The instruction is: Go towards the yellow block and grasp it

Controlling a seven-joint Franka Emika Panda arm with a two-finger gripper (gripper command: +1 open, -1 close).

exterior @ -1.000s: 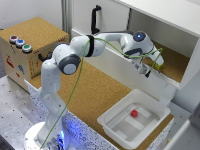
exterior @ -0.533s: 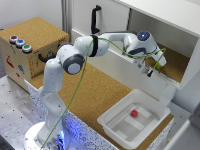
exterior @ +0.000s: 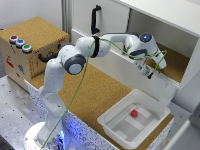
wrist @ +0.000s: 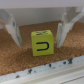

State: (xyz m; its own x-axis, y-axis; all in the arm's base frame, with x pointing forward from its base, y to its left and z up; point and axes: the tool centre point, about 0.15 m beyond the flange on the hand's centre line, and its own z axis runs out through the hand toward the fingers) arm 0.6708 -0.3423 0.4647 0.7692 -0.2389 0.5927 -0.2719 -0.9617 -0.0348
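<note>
White tray (exterior: pixel 114 124), lower right of the exterior view, holds red block (exterior: pixel 134 113); gripper (wrist: pixel 38 44), advanced further into the shelf, straddles yellow block (wrist: pixel 41 44), jaws open

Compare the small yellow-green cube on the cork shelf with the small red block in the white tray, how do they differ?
The small yellow-green cube is bright yellow-green; the small red block is red. The cube sits on the cork shelf floor, while the red block lies in the white plastic tray. The cube stands between the open fingers of the gripper; the red block has nothing near it. The cube bears a dark marking; none can be made out on the red block. Both rest untouched.
</note>
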